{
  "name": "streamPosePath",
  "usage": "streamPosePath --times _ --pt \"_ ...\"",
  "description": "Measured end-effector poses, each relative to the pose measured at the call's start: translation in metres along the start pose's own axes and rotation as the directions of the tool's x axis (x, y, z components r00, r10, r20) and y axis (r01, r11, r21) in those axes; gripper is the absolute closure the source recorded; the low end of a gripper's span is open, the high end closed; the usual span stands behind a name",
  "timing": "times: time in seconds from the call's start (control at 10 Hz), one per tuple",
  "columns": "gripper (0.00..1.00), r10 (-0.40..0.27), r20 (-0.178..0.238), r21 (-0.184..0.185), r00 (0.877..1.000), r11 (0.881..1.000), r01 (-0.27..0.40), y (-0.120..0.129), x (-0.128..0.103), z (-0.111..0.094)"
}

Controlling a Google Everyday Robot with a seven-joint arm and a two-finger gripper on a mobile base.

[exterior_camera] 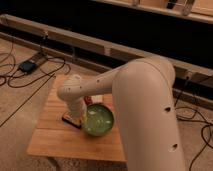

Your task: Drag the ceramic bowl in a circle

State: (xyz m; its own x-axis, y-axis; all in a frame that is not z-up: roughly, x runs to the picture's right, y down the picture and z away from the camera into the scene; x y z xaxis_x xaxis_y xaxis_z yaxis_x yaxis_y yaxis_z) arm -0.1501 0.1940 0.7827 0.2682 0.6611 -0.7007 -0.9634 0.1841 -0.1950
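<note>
The ceramic bowl is round and green-glazed with a glossy light-green inside. It sits on the wooden table, right of the middle. My white arm reaches down from the right and bends at the table's back. The gripper is at the bowl's left rim, mostly hidden behind the wrist.
A small dark flat object lies on the table just left of the bowl, partly under the wrist. Black cables and a dark box lie on the carpet at the left. A dark wall with a ledge runs behind the table.
</note>
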Motion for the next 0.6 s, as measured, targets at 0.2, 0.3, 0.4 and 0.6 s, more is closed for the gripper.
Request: streamPosePath --times 0.2,0.3,0.4,0.6 --pt "1.00 0.004 -0.045 -0.019 0.999 1.000 -0.005 0.016 0.027 -0.007" --pt "1.00 0.028 -0.063 -0.020 0.998 0.999 -0.029 0.015 0.039 -0.010" --pt "1.00 0.068 -0.076 -0.015 0.995 0.997 -0.070 0.007 0.052 -0.015" --pt "1.00 0.162 -0.087 0.020 0.983 0.987 -0.161 -0.023 0.075 -0.023"
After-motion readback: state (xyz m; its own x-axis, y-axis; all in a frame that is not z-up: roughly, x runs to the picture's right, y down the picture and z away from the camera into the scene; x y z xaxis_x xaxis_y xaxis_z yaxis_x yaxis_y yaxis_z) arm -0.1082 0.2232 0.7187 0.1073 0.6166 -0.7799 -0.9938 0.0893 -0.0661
